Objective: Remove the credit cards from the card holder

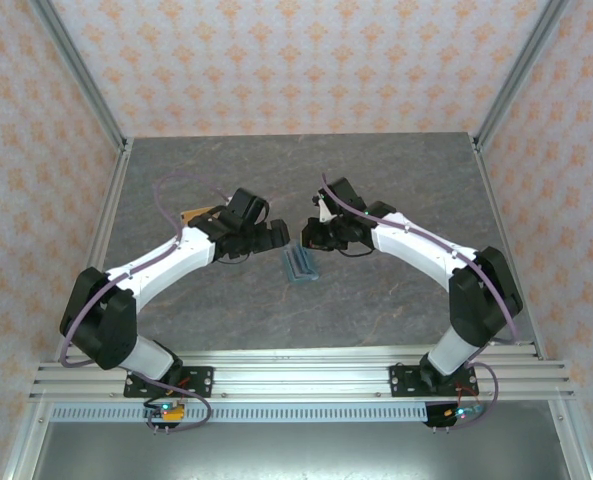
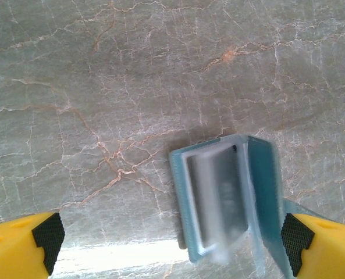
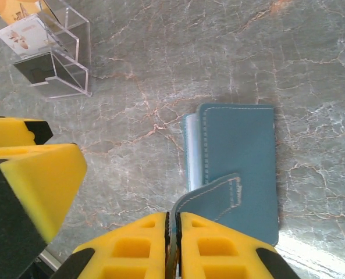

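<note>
The teal card holder (image 1: 299, 264) lies on the grey marble table between my two grippers. My right gripper (image 3: 173, 232) is shut on its closing tab (image 3: 219, 195), lifting the tab off the cover (image 3: 242, 151). In the left wrist view the card holder (image 2: 262, 174) stands partly open with a pale grey card or sleeve (image 2: 219, 195) inside, blurred. My left gripper (image 2: 172, 244) is open wide, its fingers in the air to the left of the holder. A white card (image 3: 24, 35), a dark card (image 3: 35, 67) and an orange-tan one (image 3: 15, 7) sit in a clear stand.
The clear acrylic stand (image 3: 67, 52) is on the table behind my left arm, seen as an orange patch (image 1: 198, 215) from above. My left gripper's yellow fingers (image 3: 32, 174) are close beside my right gripper. Metal frame posts edge the table.
</note>
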Motion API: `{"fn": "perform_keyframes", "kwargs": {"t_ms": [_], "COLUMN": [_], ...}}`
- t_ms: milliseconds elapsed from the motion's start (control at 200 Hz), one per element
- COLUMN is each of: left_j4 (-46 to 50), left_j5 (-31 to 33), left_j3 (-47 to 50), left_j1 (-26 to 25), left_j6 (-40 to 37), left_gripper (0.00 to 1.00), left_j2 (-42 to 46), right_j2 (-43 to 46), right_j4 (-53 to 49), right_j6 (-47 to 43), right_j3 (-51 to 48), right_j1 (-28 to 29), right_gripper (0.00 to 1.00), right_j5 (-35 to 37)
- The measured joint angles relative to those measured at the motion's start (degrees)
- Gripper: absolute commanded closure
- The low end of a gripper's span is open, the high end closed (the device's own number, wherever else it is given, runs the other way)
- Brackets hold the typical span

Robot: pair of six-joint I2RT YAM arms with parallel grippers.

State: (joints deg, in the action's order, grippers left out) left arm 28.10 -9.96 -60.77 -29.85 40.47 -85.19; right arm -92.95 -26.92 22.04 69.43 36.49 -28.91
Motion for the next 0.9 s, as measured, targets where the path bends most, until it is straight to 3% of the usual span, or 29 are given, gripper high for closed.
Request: {"fn": "perform_keyframes", "kwargs": {"t_ms": [135,445,651,901], "left_j4": [-0.42,-5.42,-9.14,-10.43], "left_j5": [-0.50,-8.50,-13.49,-16.92], "left_j3": [0.76,1.25,-0.81,-11.69], "left_j1": [0.00,-0.22,-1.68,-3.98], "left_j6": [0.22,0.50,1.66,2.08], "left_gripper": [0.11,0.51,0.63,0.73], "left_j2": [-0.02,-5.31,-12.02,-22.03], "right_j2": [0.00,-0.02,-0.24,-1.86], "right_j4": [-1.62,-6.67,-6.93,-6.69], "right_j6": [0.02,1.66,1.97,1.97], "right_j3": [0.20,0.42,-1.25,-3.69], "right_j1": [0.11,-1.25,-3.93,-6.47], "right_gripper": [0.89,0.89,0.89,0.88], "right_j5": [3.67,13.62,15.87,16.31]}}
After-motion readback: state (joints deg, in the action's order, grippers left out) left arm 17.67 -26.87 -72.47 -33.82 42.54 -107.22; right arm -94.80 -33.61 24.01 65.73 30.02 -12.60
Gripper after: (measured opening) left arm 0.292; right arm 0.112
